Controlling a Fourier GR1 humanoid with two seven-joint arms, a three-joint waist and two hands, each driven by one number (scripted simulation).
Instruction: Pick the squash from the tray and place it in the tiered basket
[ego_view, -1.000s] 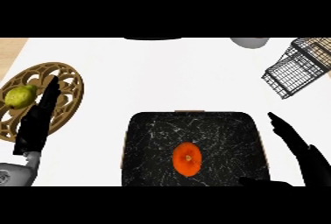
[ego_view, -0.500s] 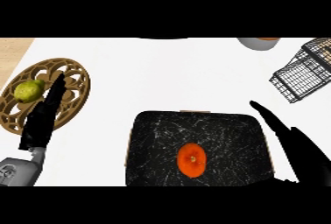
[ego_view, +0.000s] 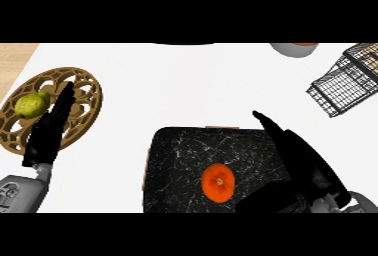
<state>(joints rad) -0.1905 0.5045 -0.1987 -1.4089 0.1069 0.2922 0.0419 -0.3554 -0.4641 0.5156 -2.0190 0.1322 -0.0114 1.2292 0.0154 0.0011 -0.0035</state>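
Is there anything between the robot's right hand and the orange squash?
No. In the head view only bare black tray separates the right hand from the squash.

A: What surface fills the view?
B: A plain white counter top (ego_view: 184, 85), evenly lit, with only soft shadows.

A: Does anything show beyond it?
B: At the upper left corner, a strip of light wood (ego_view: 16, 55) runs along the counter's edge; whether it is floor or trim cannot be told.

A: Any walls or windows?
B: The view looks steeply down, so only the counter and that strip appear.
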